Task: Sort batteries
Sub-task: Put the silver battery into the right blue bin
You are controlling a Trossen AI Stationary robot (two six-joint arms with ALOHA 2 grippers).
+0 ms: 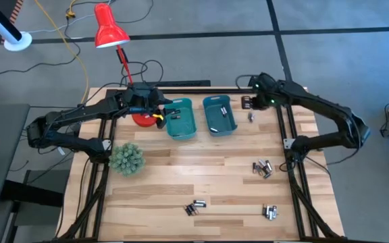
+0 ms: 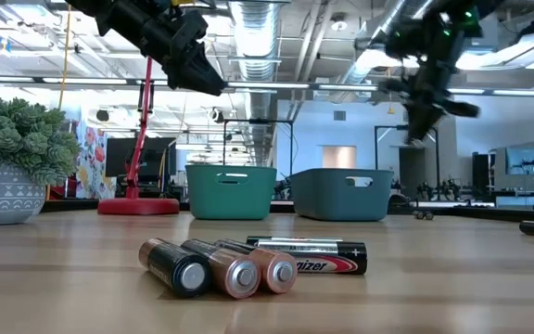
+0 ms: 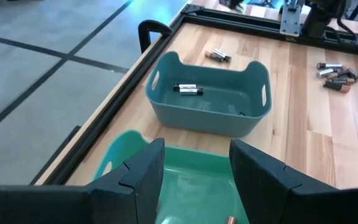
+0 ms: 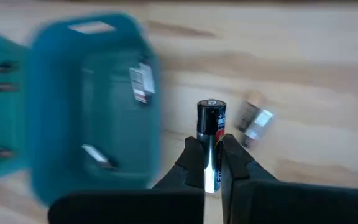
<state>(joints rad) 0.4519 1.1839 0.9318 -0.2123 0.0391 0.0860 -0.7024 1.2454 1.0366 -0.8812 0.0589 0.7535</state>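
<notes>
Beside blue bin point(image 4: 92, 106) | right gripper point(image 4: 211, 155) jaws clenched on battery point(image 4: 211, 134), above tabletop | left gripper point(image 3: 194, 180) jaws released over green bin point(image 3: 197, 186) | risk: thin pinch, battery could slip mid-carry

We see grey floor tiles point(image 1: 201, 17) with dark seams around the wooden table point(image 1: 201, 169), yellow cable point(image 1: 80, 61) trailing across them. Red desk lamp point(image 1: 108, 27) at the table's far edge, potted plant point(image 2: 12, 158) on the left. Beyond: exposed ceiling ducts point(image 2: 258, 37), strip lights point(image 2: 360, 88), pale blue back wall point(image 2: 341, 125), lit doorway point(image 2: 338, 156)
</notes>
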